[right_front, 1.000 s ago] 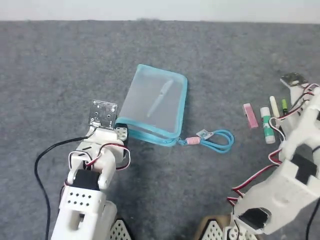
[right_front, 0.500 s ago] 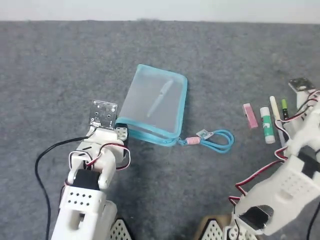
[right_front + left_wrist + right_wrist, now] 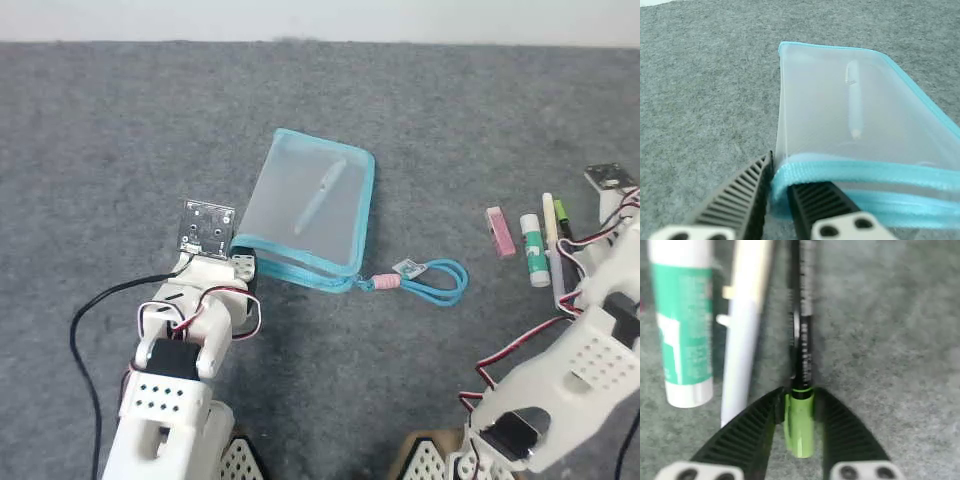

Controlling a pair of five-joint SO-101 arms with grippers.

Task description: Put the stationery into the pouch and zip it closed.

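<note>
Pouch (image 3: pixel 310 215) of clear plastic with teal trim lies mid-tabletop, its zip edge toward the near side and still open. One stowed pen (image 3: pixel 318 197) shows through its wall. A teal loop (image 3: pixel 435 280) trails from the zip pull to the right.

The left gripper (image 3: pixel 777 170) is at the pouch's near-left corner with its jaws clamped on the teal edge. Neither it nor the pouch has moved over the last second.

The remaining stationery sits in a row well to the right of the pouch. From left to right it is a pink eraser (image 3: pixel 500 231), a green-and-white glue stick (image 3: pixel 535 250), a loose white pen (image 3: pixel 549 225) and a green-capped pen (image 3: pixel 801 365) with a black barrel.

The change is on that side. Over the last second the right arm has come down over the row's last item. The right gripper (image 3: pixel 800 400) now has its jaws apart, one on each side of the green cap and close against it (the pen itself still lies flat on the grey tabletop (image 3: pixel 150 130)).

This looks like the start of the next pick. Closing on the cap would come next, then a carry leftward to the held-open mouth. Four items are still outside, so zipping looks a long way off.
</note>
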